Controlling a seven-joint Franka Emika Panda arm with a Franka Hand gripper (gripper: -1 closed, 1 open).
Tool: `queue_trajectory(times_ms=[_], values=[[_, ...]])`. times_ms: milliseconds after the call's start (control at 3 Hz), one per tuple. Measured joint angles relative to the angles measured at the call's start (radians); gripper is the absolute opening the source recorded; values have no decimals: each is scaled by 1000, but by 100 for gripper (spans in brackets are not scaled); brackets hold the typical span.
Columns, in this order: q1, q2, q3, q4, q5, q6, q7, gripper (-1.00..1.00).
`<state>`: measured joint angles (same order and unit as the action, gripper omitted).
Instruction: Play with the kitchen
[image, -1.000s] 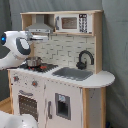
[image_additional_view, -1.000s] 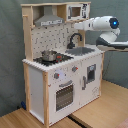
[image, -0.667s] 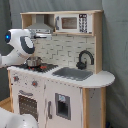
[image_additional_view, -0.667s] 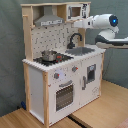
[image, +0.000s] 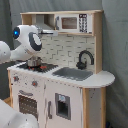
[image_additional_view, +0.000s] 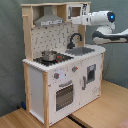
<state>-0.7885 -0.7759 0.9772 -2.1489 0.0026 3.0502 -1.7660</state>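
the kitchen (image_additional_view: 60, 75) is seen standing on a wooden floor (image_additional_view: 100, 112) in the second exterior view. the arm is extended toward the upper shelf, with the hand (image_additional_view: 74, 20) placed at the microwave (image_additional_view: 75, 11) beside the range hood (image_additional_view: 48, 20). how far the hand is opened cannot be told, but nothing is held. below the hand, the black faucet (image_additional_view: 75, 39), grey sink (image_additional_view: 82, 50) and a small pot (image_additional_view: 48, 55) on the stovetop are noted.
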Motion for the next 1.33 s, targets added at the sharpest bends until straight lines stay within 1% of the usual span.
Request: queue_trajectory(times_ms=[333, 667, 1000, 1333], values=[[-39, 71, 38, 54, -1, 2, -25, 100], [-96, 115, 96, 115, -1, 2, -38, 100], [-168, 137, 135, 168, -1, 2, -57, 100], [-243, 154, 187, 214, -1, 1, -70, 100]])
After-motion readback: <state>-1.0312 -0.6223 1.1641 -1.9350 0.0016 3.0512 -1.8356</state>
